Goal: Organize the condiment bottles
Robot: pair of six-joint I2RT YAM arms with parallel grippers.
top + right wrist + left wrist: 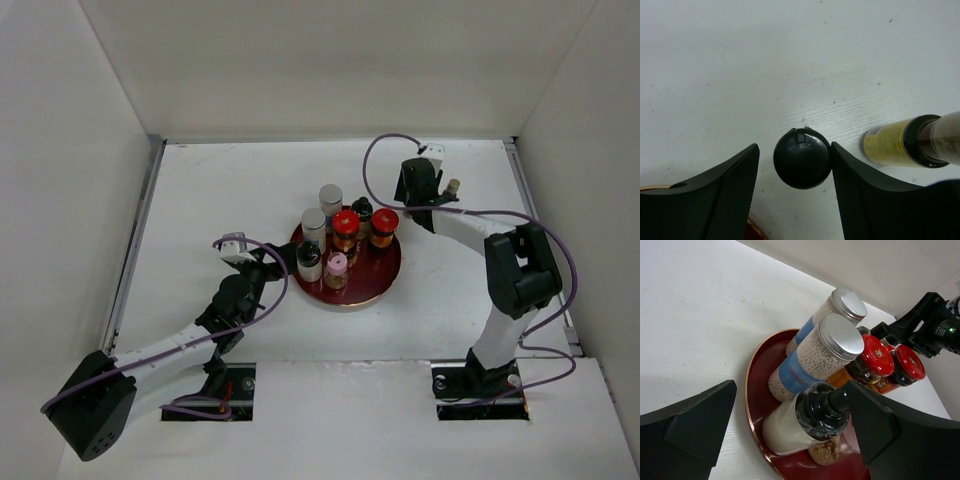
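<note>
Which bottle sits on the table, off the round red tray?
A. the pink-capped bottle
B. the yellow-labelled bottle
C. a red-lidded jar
B: the yellow-labelled bottle sits on the bare table by the right gripper; the red-lidded jars and pink-capped bottle are on the dark red tray.

On the table [220, 190], the round tray [388, 272] holds two shakers [313, 225] at its back left, two jars [346, 228] side by side to their right with a slim bottle [362, 211] just behind them, and two small bottles [337, 268] in front, while a pair of bottles [802, 158] stands close together off the tray, behind its right side.
</note>
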